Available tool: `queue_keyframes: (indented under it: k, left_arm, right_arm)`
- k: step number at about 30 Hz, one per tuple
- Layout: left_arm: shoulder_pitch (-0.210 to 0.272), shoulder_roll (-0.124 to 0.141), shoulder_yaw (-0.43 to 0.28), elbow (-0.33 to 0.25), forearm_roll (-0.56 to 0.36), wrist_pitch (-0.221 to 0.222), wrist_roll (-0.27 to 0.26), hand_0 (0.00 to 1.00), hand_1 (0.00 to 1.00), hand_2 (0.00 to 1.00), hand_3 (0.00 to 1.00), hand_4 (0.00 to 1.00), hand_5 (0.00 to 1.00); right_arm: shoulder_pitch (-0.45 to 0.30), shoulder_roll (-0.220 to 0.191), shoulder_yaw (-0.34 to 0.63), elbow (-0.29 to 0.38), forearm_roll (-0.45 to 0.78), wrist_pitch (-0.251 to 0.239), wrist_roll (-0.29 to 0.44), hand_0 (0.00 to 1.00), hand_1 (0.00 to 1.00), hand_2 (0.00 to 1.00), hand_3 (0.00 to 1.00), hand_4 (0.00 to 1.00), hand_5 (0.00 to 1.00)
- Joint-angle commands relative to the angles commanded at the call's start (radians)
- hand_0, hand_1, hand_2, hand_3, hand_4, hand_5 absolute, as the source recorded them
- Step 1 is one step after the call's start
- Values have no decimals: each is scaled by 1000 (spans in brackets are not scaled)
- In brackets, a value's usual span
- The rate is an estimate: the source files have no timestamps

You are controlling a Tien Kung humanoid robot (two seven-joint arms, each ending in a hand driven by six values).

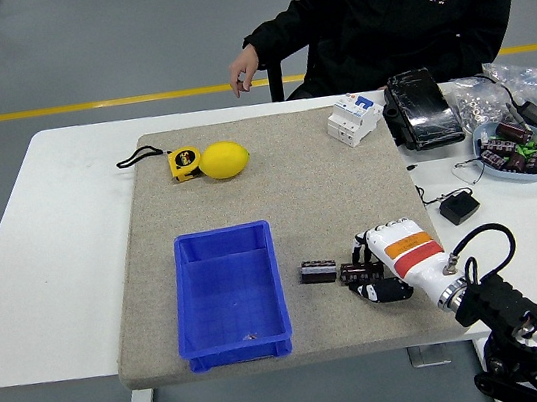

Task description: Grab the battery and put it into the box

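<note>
Two dark cylindrical batteries lie on the grey mat (286, 183) right of the blue box (229, 293). One battery (317, 272) lies free. My white right hand (364, 269), with orange and red bands, reaches in from the lower right and is curled around the other battery (353, 273), fingers above it and thumb below. The box is open-topped, with only a small speck on its floor, about half a battery's length left of the free battery.
A lemon (225, 160) and a yellow tape measure (182, 163) lie at the mat's far left. A white breaker (354, 117), a black device (422, 109), a bowl of parts (512, 149) and a small black adapter (460, 207) are at the right. A person sits behind the table, one hand (244, 69) hanging off it.
</note>
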Motion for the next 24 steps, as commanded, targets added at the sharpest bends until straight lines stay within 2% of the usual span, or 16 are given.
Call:
queue_keyframes:
  k: [2, 3, 24]
  left_arm:
    - [0, 0, -1, 0, 1, 0, 0, 727, 691, 654, 584, 631, 545]
    - [0, 0, -1, 0, 1, 0, 0, 726, 690, 654, 585, 631, 545]
    - [4, -1, -9, 1, 14, 0, 2, 727, 691, 653, 584, 630, 546]
  right_arm:
    - [0, 1, -1, 0, 2, -1, 0, 169, 355, 412, 474, 842, 171]
    - [0, 1, -1, 0, 2, -1, 0, 167, 351, 404, 474, 837, 140]
    - [-1, 3, 7, 5, 21, -8, 2, 164, 331, 389, 470, 851, 96]
